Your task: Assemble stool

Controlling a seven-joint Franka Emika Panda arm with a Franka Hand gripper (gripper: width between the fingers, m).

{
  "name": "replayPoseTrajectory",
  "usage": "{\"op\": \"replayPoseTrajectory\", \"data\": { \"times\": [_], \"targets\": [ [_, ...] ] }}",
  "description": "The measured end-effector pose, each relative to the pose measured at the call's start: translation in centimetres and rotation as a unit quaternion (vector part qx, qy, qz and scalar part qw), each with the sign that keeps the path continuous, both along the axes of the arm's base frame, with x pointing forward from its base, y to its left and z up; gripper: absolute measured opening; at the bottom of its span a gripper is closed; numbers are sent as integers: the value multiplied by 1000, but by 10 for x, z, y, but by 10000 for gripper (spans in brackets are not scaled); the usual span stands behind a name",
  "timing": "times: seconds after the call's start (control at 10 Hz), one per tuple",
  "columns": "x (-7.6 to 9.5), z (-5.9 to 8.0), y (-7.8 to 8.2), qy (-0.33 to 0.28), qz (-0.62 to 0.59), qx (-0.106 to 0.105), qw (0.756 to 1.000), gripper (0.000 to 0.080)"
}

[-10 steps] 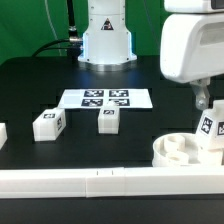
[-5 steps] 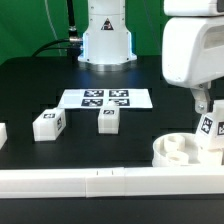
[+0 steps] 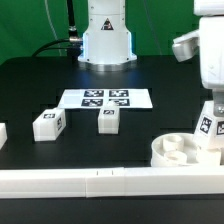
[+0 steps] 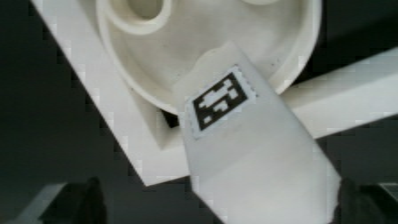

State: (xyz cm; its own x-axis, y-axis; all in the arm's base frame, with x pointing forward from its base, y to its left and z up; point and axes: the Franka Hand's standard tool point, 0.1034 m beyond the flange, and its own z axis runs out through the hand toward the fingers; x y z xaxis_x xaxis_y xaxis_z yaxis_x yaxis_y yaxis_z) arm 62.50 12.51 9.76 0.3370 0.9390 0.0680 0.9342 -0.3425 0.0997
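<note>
The gripper (image 4: 221,200) holds nothing, its jaws spread wide either side of the leg (image 3: 209,129), which stands upright on the seat (image 3: 176,151) at the exterior view's right. The arm should finish turning the gripper in place (sideways drift could tip that leg) before closing on it again to screw it in.

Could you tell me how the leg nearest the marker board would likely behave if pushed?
The leg looks like rigid plastic, so probably stiff and light. Its blocky, flat-sided shape suggests sliding rather than rolling.
</note>
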Motion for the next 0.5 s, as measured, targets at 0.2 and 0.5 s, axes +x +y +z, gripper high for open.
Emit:
{"op": "replayPoseTrajectory", "data": {
  "times": [0.2, 0.5],
  "targets": [
    [0, 0, -1, -1, 45, -6, 999, 649],
    [1, 1, 0, -5, 119, -17, 993, 649]
  ]
}}
